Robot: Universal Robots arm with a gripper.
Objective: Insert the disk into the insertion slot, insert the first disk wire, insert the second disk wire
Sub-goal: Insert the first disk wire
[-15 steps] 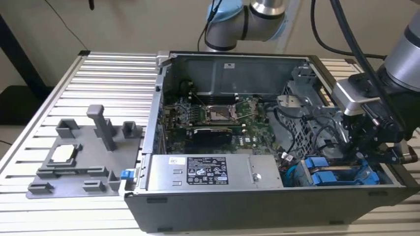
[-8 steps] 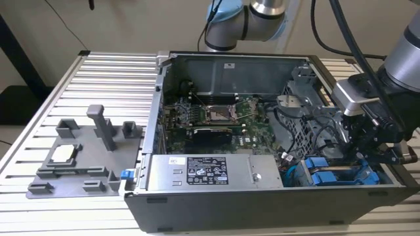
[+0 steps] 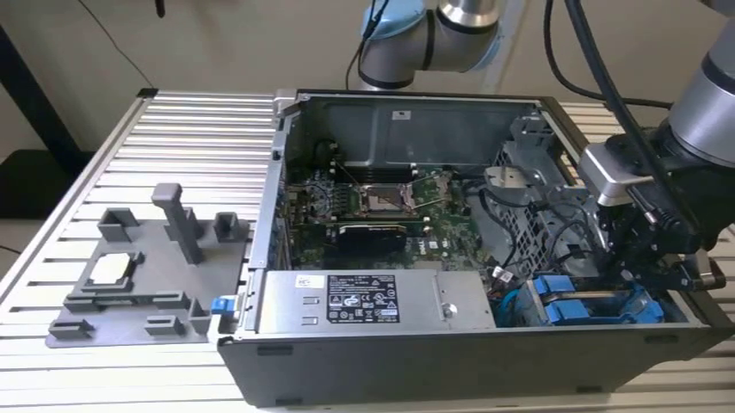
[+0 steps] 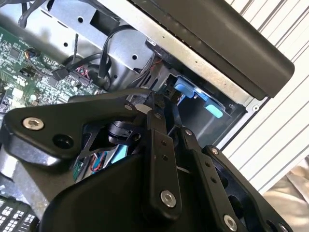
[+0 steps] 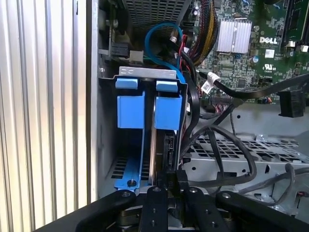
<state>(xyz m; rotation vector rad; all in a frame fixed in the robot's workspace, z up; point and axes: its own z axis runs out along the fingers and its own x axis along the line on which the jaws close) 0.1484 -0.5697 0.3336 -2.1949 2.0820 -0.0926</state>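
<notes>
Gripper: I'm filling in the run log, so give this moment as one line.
gripper: at slot | disk: edge-on in slot, beside blue rails

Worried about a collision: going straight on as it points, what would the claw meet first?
Probably the disk sitting in the insertion slot, just ahead of the claw; depth unclear.
</notes>
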